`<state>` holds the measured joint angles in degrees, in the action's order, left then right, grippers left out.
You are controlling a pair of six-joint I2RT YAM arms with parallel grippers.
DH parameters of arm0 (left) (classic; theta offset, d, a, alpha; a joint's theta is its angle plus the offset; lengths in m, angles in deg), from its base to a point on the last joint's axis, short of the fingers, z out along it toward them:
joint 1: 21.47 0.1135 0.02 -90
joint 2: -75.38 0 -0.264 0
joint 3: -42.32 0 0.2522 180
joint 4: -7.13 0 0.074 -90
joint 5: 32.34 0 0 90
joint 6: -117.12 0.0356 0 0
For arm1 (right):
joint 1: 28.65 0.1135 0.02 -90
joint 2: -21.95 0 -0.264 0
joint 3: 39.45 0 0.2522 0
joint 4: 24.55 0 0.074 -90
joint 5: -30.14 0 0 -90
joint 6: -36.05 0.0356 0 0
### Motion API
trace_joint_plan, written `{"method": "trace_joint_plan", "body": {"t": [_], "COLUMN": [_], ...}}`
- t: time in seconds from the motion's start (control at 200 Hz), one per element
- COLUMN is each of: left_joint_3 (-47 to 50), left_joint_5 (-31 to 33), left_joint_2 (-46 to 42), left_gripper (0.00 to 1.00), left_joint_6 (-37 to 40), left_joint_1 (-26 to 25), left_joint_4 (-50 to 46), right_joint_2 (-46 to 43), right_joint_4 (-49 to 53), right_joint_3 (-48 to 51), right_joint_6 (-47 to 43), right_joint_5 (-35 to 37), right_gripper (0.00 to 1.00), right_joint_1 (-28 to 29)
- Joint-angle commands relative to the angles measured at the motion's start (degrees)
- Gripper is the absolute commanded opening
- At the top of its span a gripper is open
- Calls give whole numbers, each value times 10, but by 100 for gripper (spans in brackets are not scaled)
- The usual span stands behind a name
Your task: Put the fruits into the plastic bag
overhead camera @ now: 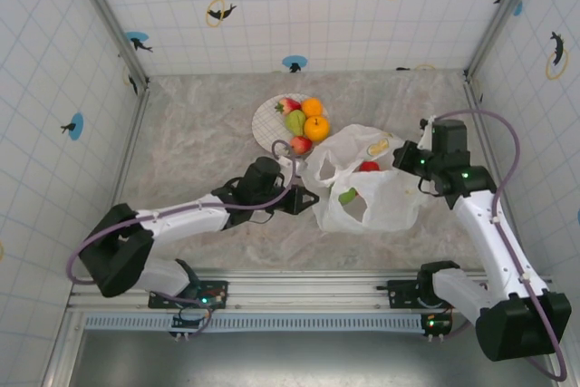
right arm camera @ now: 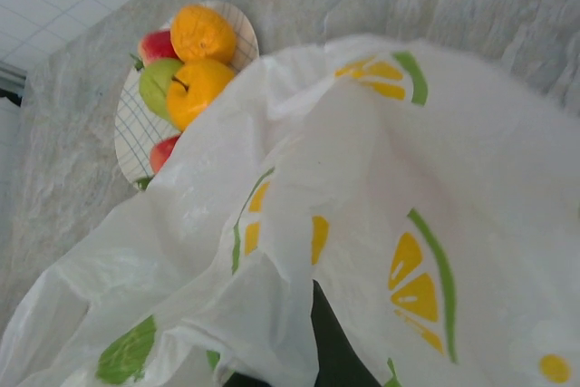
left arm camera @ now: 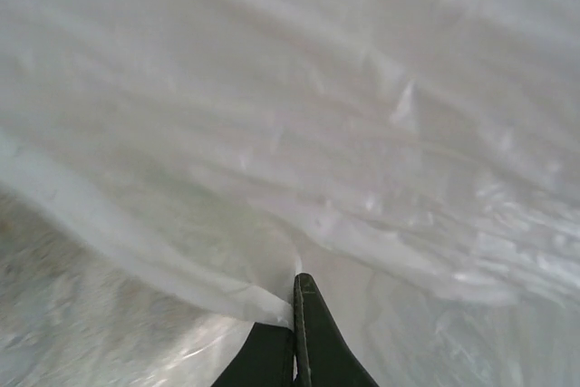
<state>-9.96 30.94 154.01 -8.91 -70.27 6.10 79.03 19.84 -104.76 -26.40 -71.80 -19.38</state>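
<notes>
From the top external camera we saw the plastic bag (overhead camera: pixel 376 197) lying right of the centre of the table (overhead camera: pixel 199 124), just beside the white grid plate (overhead camera: pixel 268 120), which sat nearer the far edge. A red fruit (overhead camera: pixel 369 167) and a green fruit (overhead camera: pixel 347 195) showed through the bag's film. On the plate lay two oranges (overhead camera: pixel 316 128), a green apple (overhead camera: pixel 295 121), a strawberry (overhead camera: pixel 288 105) and a red apple (overhead camera: pixel 300 144). The left gripper (overhead camera: pixel 306 197) met the bag's left rim and the right gripper (overhead camera: pixel 405 160) its far right side. Through the left wrist camera the left gripper's black fingers (left arm camera: pixel 313 333) were clenched together on a folded edge of the film, with the rest of the bag billowing above them. Through the right wrist camera the film draped over the right gripper's dark finger (right arm camera: pixel 331 351). That gripper was clenched too, and we judged it to be pinching the film, though the contact itself was hidden. The plate of fruit lay beyond it. We judged the step in hand to be taking hold of the rim on both sides. The next move would call for the left gripper to let go of the rim. One arm would still have to fetch a fruit from the plate.
</notes>
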Motion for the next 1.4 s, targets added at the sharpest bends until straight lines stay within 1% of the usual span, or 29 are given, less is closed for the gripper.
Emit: {"method": "trace_joint_plan", "body": {"t": [0.0, 0.13, 0.265, 0.31, 0.335, 0.435, 0.48, 0.535, 0.611, 0.726, 0.876, 0.971, 1.056, 1.111, 1.196, 1.216, 1.281, 1.396], "left_joint_3": [-17, -15, -21, -22, -24, -32, -35, -39, -45, -51, -67, -89, -123, -150, -169, -193, -218, -261], "left_joint_5": [-44, -42, -35, -24, -19, 2, 8, 17, 30, 33, 28, 69, 116, 134, 144, 147, 153, 135], "left_joint_2": [-31, -25, -6, -5, -6, -18, -27, -40, -61, -95, -119, -102, -60, -25, 29, 41, 81, 150], "left_gripper": [0, 0, 0, 5, 10, 31, 43, 53, 63, 73, 77, 78, 79, 79, 79, 79, 80, 82], "left_joint_6": [-6, -4, 10, 18, 23, 49, 63, 82, 112, 143, 152, 134, 132, 133, 136, 138, 152, 187], "left_joint_1": [-2, -1, -1, -1, -1, 3, 7, 14, 27, 62, 124, 153, 164, 170, 177, 179, 180, 179], "left_joint_4": [46, 53, 30, 17, 9, -26, -43, -66, -101, -138, -157, -163, -181, -186, -186, -186, -187, -190], "right_joint_2": [-4, -6, -5, -7, -7, -7, -8, -7, -7, -7, -7, -4, -1, 0, 3, 4, 3, 2], "right_joint_4": [38, 30, 17, 14, 13, 9, 7, 7, 7, 5, 0, -4, -7, -8, -11, -11, -10, -8], "right_joint_3": [-52, -40, -18, -14, -14, -14, -13, -14, -13, -8, -5, -6, -7, -8, -10, -11, -11, -11], "right_joint_6": [-40, -36, -27, -26, -25, -22, -22, -21, -21, -22, -21, -22, -21, -21, -20, -20, -21, -25], "right_joint_5": [46, 48, 40, 40, 40, 37, 36, 35, 35, 34, 33, 30, 27, 24, 19, 19, 18, 19], "right_gripper": [0, 0, 0, 0, 0, 0, 0, 0, 0, 0, 0, 0, 0, 0, 0, 0, 0, 0], "right_joint_1": [-3, -4, -3, -3, -3, -3, -3, -3, -3, -4, -4, -5, -5, -5, -5, -5, -5, -6]}}
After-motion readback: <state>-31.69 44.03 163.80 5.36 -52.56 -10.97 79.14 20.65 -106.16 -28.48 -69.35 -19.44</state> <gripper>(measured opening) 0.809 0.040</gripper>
